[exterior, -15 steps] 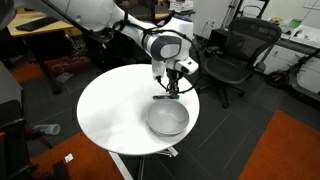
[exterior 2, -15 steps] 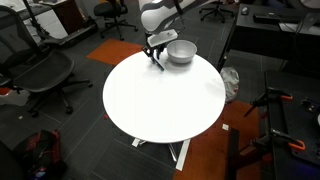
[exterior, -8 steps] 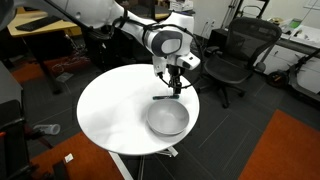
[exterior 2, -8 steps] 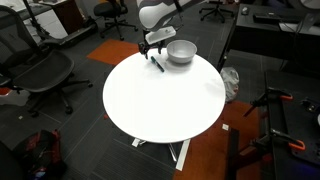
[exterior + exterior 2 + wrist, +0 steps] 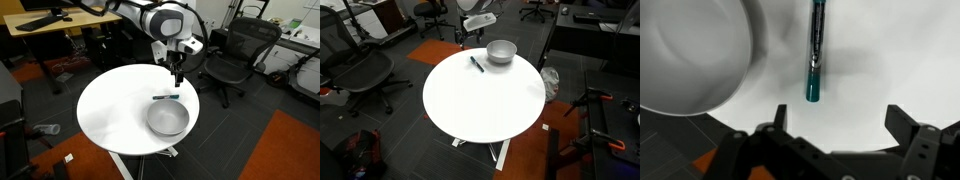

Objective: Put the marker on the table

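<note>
The teal marker [image 5: 166,97] lies flat on the round white table [image 5: 110,110], just beside the grey bowl [image 5: 167,121]. In the other exterior view the marker [image 5: 476,64] rests left of the bowl [image 5: 501,51] near the table's [image 5: 485,105] far edge. The wrist view looks straight down on the marker [image 5: 815,50], which lies alone on the white top with the bowl [image 5: 690,50] to its left. My gripper [image 5: 836,122] hangs above it, open and empty, its fingers [image 5: 902,125] well apart from the marker. In an exterior view the gripper [image 5: 177,76] is raised above the marker.
Black office chairs [image 5: 232,55] stand behind the table, another chair [image 5: 360,70] to one side. A light-wood desk [image 5: 45,25] stands at the back. Orange carpet patches [image 5: 285,150] lie on the dark floor.
The gripper opened and let go of the marker, which now lies on the table. The arm then lifted straight up away from it.
</note>
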Action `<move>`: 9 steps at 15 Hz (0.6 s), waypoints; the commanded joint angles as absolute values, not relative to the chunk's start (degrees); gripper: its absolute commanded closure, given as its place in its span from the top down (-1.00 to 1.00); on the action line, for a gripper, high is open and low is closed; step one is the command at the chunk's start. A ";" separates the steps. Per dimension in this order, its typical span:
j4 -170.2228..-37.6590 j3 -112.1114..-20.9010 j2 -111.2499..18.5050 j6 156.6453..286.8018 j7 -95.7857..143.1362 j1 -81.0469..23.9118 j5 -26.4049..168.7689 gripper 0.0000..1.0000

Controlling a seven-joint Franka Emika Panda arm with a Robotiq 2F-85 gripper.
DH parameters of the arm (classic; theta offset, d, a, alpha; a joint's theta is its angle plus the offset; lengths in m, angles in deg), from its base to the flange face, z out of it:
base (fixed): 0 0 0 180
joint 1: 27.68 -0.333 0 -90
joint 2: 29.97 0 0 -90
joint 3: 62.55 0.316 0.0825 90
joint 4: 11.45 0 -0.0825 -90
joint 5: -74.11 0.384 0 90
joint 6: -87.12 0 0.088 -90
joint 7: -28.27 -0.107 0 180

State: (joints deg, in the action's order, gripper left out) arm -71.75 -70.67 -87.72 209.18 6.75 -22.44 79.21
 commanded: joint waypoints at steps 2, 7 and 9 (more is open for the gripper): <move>-84.22 -70.67 -76.69 206.58 9.43 -23.16 77.77 1.00; -92.47 -70.35 -70.15 206.81 11.95 -23.27 77.59 1.00; -87.53 -70.28 -74.03 207.10 10.91 -22.78 78.31 1.00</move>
